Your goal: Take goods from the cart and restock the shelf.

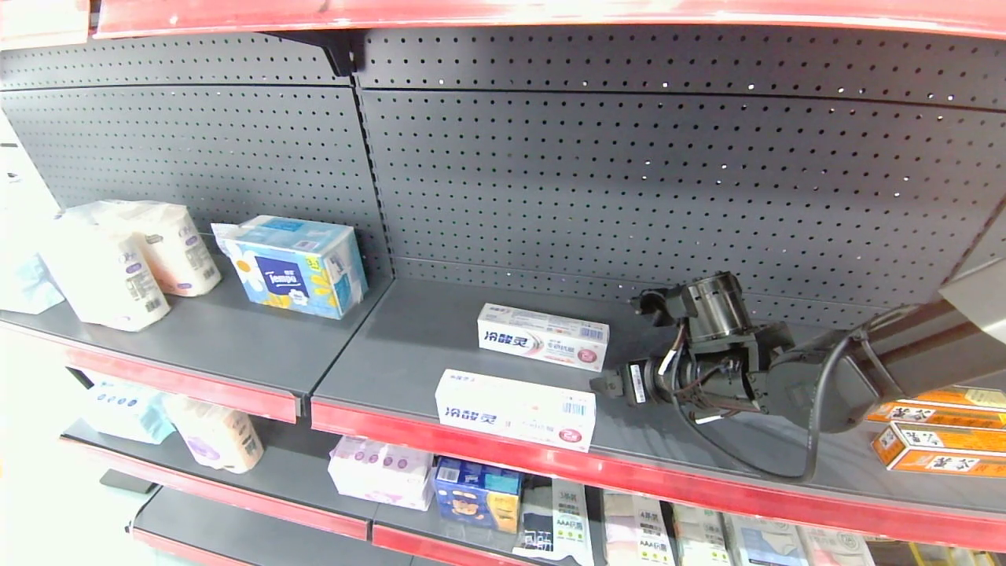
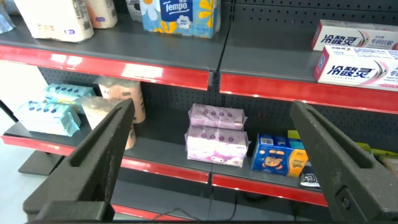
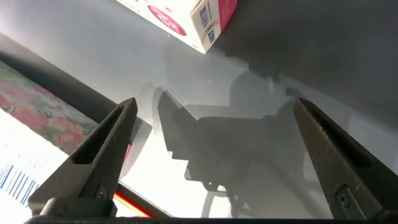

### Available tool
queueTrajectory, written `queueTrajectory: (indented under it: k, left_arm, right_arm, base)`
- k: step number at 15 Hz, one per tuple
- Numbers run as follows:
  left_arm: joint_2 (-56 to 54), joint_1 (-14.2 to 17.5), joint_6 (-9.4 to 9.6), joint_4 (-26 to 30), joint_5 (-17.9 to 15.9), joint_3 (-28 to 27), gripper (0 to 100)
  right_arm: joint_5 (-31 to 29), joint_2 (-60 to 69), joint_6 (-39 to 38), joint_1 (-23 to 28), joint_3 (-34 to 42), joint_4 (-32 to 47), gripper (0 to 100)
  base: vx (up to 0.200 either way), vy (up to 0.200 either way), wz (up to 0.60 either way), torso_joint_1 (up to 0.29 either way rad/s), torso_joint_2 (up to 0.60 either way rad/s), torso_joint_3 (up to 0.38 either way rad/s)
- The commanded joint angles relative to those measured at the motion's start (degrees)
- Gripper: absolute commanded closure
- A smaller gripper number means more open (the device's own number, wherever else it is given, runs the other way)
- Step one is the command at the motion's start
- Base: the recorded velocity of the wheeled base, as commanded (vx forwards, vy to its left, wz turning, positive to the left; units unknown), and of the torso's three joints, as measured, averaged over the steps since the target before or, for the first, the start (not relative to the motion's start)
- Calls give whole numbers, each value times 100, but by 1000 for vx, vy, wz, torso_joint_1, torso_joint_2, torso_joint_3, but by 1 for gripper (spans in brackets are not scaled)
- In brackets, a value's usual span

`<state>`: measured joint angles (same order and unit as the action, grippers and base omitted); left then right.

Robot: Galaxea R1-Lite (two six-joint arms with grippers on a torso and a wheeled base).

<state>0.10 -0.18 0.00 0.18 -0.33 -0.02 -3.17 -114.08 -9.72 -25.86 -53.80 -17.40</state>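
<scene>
With your right gripper (image 3: 212, 106) wide and empty beside the front toothpaste box (image 1: 515, 409), a careless swing could shove it off the shelf (image 1: 409, 346).

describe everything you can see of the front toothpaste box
The front toothpaste box is a long white cardboard carton with blue lettering, a barcode and a pink mark. It lies flat, closed, lengthwise along the shelf's red front edge, apart from the second box behind. The open right claw sits by its right end.
</scene>
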Motion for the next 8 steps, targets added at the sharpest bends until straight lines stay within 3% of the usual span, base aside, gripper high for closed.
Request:
queueTrajectory:
  k: [1,8]
  left_arm:
    - [8,1,0,-1,-2,2,0]
    - [8,1,0,-1,-2,2,0]
  right_arm:
    - [1,-44,-74,2,-70,-1,0]
    - [273,44,-303,2,36,8,0]
  base:
    - [0,0,0,0,0,0]
    - [0,0,0,0,0,0]
